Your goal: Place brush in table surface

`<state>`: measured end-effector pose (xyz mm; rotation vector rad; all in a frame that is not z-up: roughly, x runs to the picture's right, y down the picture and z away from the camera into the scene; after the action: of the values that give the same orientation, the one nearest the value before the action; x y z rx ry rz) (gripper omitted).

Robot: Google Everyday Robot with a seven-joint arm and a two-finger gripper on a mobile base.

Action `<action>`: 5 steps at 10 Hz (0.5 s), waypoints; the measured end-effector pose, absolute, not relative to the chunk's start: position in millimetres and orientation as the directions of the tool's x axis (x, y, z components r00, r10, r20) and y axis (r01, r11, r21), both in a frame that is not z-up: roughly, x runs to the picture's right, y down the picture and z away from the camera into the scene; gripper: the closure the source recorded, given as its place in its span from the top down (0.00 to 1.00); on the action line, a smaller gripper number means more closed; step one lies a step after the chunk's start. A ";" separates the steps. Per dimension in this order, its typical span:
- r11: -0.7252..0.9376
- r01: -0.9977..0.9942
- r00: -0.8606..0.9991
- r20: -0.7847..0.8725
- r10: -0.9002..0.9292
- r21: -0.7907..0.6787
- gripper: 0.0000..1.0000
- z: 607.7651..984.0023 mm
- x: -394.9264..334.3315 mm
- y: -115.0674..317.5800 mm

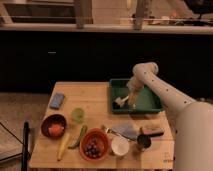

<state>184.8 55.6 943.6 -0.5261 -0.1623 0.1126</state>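
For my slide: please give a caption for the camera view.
End effector over the green tray on the table surface, at the brush.

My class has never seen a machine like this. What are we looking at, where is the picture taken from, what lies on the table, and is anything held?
This is a robot: one white jointed arm reaches in from the right and ends in a grasping tool. The single picture looks down on a light-wood planked table surface; where the camera is mounted is unknown. The tool hangs over the green rectangular tray at the table's back right. A small brush with a pale head sits right at the tool; whether it is gripped cannot be told. Elsewhere lie a yellow banana, an orange bowl of dark fruit, a white cup and a flat blue block.
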 end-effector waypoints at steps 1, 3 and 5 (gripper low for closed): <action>0.855 -0.080 0.980 0.115 0.160 -0.513 0.80 950.2 187.9 62.4; 0.845 -0.102 0.978 0.101 0.181 -0.525 0.80 959.6 194.7 72.8; 0.833 -0.113 0.977 0.093 0.193 -0.541 0.80 965.0 199.7 78.4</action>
<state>199.7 78.4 965.0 -0.5631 -0.1463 0.1630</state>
